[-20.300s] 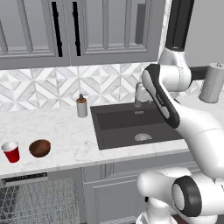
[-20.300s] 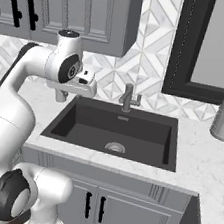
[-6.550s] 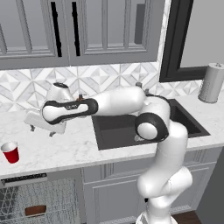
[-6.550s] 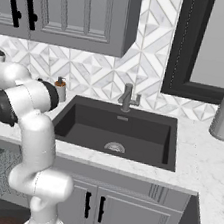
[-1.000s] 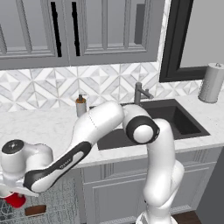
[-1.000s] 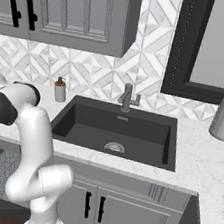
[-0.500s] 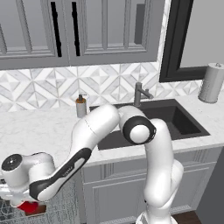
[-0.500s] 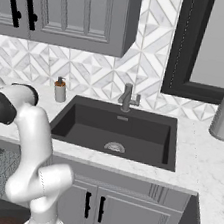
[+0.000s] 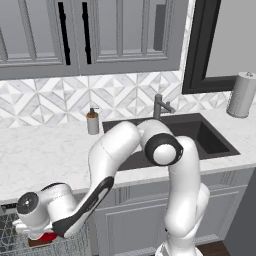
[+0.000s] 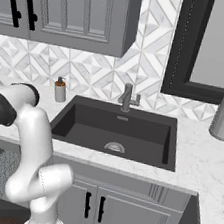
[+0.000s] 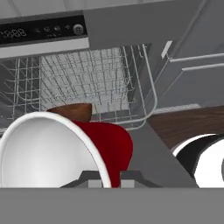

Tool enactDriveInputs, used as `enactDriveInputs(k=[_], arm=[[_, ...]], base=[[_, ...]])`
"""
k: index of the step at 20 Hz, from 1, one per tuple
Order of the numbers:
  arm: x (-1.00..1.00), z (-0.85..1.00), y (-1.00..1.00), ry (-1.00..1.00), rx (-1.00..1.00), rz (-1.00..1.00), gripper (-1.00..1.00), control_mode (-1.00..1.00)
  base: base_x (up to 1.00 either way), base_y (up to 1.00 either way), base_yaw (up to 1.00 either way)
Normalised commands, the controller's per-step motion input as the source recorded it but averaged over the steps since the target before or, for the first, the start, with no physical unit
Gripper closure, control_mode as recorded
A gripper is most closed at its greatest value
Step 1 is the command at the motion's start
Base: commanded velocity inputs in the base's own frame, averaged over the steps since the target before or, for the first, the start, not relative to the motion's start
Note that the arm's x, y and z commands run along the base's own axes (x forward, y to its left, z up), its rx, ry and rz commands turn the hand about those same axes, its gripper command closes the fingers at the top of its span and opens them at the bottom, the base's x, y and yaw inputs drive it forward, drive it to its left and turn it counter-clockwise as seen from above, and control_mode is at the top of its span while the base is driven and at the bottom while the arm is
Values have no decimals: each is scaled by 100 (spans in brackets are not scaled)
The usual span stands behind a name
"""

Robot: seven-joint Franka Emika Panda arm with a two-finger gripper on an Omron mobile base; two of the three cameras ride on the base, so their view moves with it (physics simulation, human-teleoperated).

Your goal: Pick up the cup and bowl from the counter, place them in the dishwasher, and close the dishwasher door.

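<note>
- The cup (image 11: 65,148) is clamped on its rim between the nearly closed fingers of the gripper (image 11: 107,178); its white mouth faces the hand camera and its red wall points toward the rack (image 11: 87,78).
- In the left base view a sliver of red shows under the hand, low over the rack at the lower left.
- The bowl (image 11: 72,111) lies in the rack just behind the cup, so the counter (image 9: 45,160) holds neither.
- The dishwasher (image 11: 43,30) stands open, its control strip above the rack.
- To do this step well, I judge: lower the cup beside the bowl rather than onto it, settle it on the wires, then open the fingers.
- Lift the hand straight off so the rim does not catch.
- The door (image 11: 153,162), lying open below, is left to shut.
</note>
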Motion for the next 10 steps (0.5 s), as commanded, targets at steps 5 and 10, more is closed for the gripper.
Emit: enactDriveInputs(k=[5, 10], arm=[[10, 0, 0, -14, -3, 6, 100, -100], [58, 0, -7, 12, 0, 1, 100, -100]], base=[[0, 0, 0], [0, 0, 0]])
